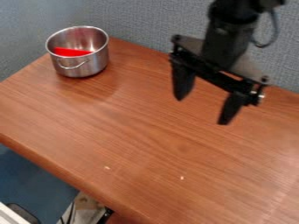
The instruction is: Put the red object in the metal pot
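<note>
Landmark: we take the metal pot as our reference; it stands upright near the far left corner of the tabletop.
Metal pot: we see a small round shiny steel pot with straight sides and a bright rim, its mouth open to the camera.
Red object: we find the red object inside the pot, lying on its bottom toward the near side; we cannot make out its shape.
End effector: we see the black end effector well to the right of the pot, above the tabletop, pointing down.
End effector state: we read its two fingers as spread wide apart, with nothing between them.
Contact: we see it well apart from the pot and from the red object.
Tabletop: we see brown wood grain with a few small pale specks on the near part, well away from the pot.
Backdrop: we see a grey-blue wall behind the pot.
</note>
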Controlling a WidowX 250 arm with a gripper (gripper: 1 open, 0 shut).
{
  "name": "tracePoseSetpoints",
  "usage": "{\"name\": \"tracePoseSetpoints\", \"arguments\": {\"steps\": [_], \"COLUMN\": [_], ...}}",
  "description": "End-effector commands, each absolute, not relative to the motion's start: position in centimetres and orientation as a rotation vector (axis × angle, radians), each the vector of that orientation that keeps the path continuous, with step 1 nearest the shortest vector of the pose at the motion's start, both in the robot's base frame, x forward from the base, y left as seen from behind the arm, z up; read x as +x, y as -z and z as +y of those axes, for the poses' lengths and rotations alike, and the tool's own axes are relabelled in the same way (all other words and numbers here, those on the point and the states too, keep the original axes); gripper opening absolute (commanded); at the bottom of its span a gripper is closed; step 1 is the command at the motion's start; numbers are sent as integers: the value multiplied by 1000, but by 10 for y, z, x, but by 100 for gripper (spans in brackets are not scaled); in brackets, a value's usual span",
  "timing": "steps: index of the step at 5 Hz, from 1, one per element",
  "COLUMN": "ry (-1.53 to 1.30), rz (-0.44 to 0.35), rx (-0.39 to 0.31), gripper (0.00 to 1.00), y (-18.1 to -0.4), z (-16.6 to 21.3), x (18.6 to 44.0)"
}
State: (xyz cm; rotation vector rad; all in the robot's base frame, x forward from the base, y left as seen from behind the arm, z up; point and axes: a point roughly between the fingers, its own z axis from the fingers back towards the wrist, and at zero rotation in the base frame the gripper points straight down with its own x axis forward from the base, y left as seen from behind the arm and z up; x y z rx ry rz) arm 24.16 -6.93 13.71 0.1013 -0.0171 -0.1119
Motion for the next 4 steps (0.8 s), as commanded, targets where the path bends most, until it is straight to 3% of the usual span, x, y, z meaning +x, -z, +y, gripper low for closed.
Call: {"name": "tracePoseSetpoints", "arguments": {"steps": [1, 3, 4], "ry": [83, 50, 126], "rz": [-27, -11, -6], "rx": [69, 43, 57], "gripper": [100, 100, 100], "y": [-143, -154, -136], "z": [-50, -38, -72], "x": [245, 247, 246]}}
